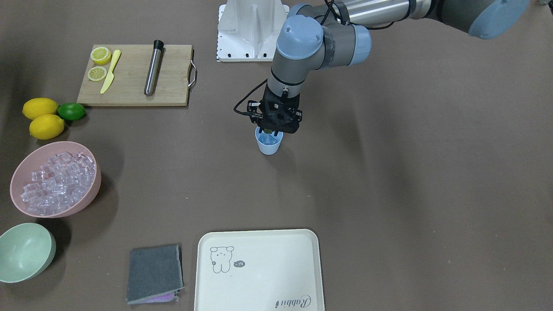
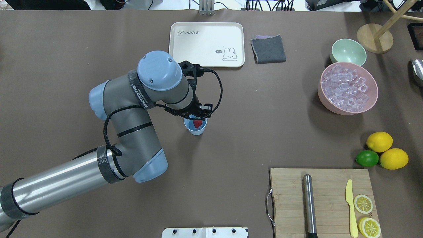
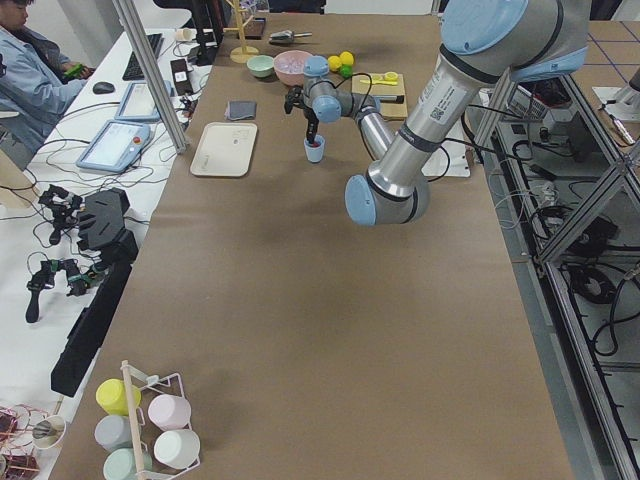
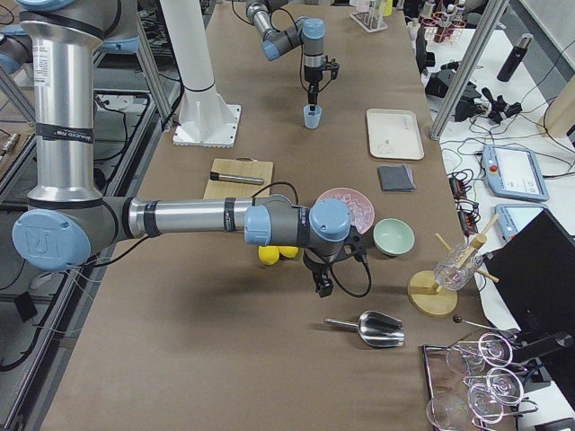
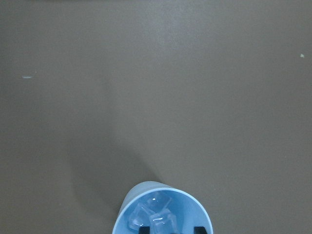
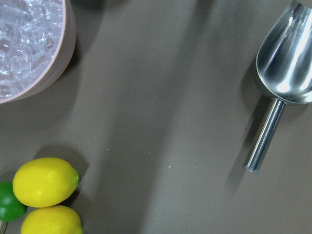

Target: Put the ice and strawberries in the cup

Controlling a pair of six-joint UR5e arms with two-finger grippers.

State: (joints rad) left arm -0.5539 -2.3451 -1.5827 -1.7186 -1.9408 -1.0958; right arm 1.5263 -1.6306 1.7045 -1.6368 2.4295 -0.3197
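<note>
Left gripper (image 1: 274, 128) is hanging straight down over the light blue cup (image 1: 268, 147), which is standing upright near the middle of the brown surface (image 1: 389, 172). Its fingertips (image 5: 143, 227) are showing as two dark tips set apart at the 6 o'clock edge of the left wrist view, just at the cup's mouth. I cannot tell whether they are pinching anything.

The strawberry (image 2: 197, 123) is showing red in the cup's mouth in the overhead view, right under the gripper. Whether it is being held or lying loose is not clear. Some ice (image 5: 156, 217) is lying in the bottom of the cup.

In the overhead view, more ice is filling the pink bowl (image 2: 340, 110) at 2 o'clock from the cup, well apart from it. A pale green bowl (image 2: 348, 51) is sitting just beside the pink one, at its 12 o'clock.

Right gripper (image 4: 322, 285) is hovering above the surface near the pink bowl, and I cannot tell how its fingers are standing. Its wrist camera is looking down on the pink bowl at 10 o'clock, two lemons (image 6: 45, 181) touching a lime (image 6: 9, 207) at 7 o'clock, and a metal scoop (image 6: 287, 63) at 2 o'clock.
</note>
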